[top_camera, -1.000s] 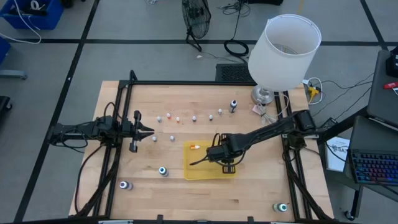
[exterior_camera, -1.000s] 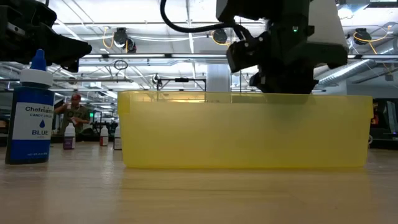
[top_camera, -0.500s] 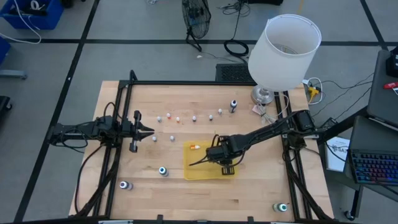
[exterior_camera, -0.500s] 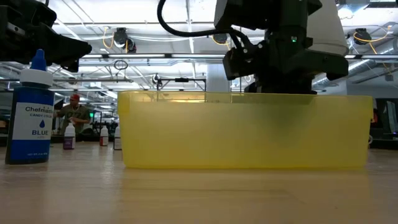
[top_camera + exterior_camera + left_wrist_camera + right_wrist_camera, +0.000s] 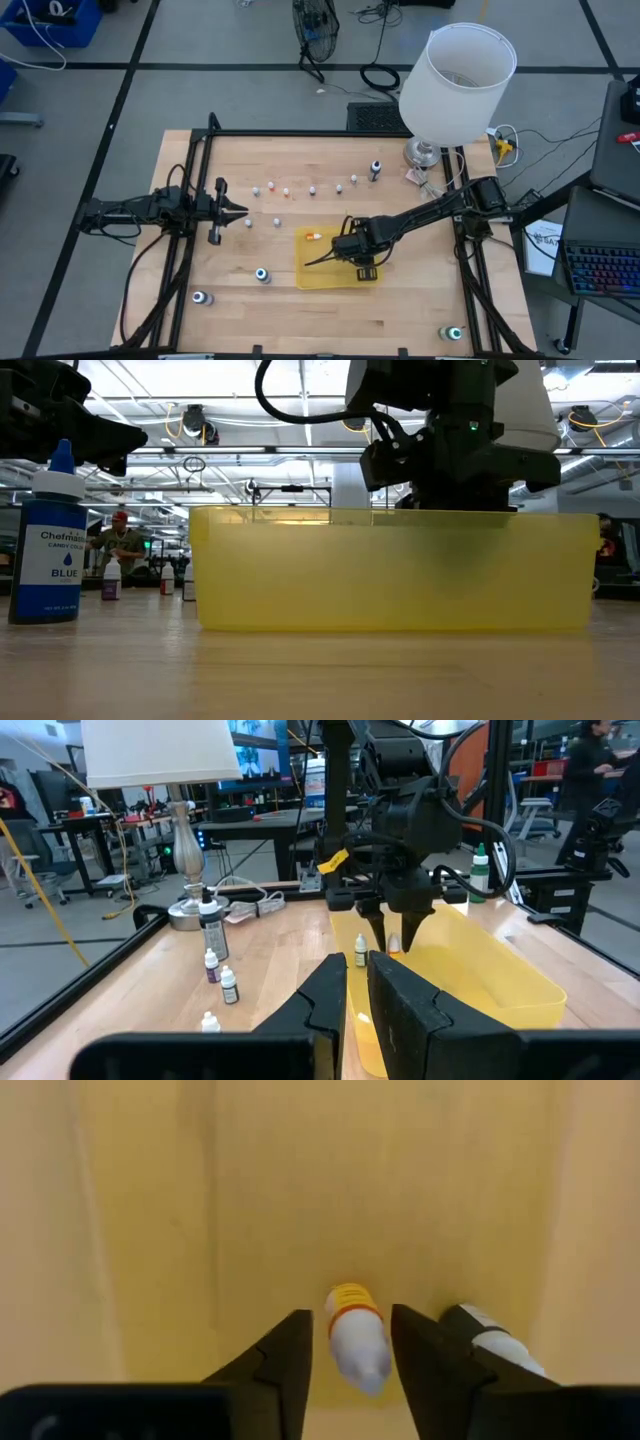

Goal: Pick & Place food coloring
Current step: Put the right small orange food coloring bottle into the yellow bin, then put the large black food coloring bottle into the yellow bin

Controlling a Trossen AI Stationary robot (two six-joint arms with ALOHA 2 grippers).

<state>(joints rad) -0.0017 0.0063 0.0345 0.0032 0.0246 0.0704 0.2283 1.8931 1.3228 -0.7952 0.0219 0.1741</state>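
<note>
My right gripper point(image 5: 345, 243) is open, pointing down into the yellow tray point(image 5: 322, 272). A tiny whitish bottle with an orange-yellow band point(image 5: 355, 1335) stands upright on the tray floor between the fingers. A white-capped bottle point(image 5: 495, 1345) stands beside it. An orange bottle point(image 5: 315, 236) lies at the tray's far left corner. Several tiny bottles point(image 5: 286, 190) stand in a row on the far table, with a dark one point(image 5: 375, 170). Teal-topped bottles point(image 5: 262, 274) stand near the front. My left gripper point(image 5: 240, 212) waits slightly open at the left.
A white lamp point(image 5: 455, 85) stands at the table's far right corner. Two tiny bottles point(image 5: 277, 221) stand between my left gripper and the tray. A blue-labelled bottle point(image 5: 50, 535) stands near the low camera. Teal-topped bottles point(image 5: 202, 298) point(image 5: 453, 332) stand along the near edge.
My right gripper has gone down a little into the yellow tray and then kept still. The bottles on the table have stayed where they were.
</note>
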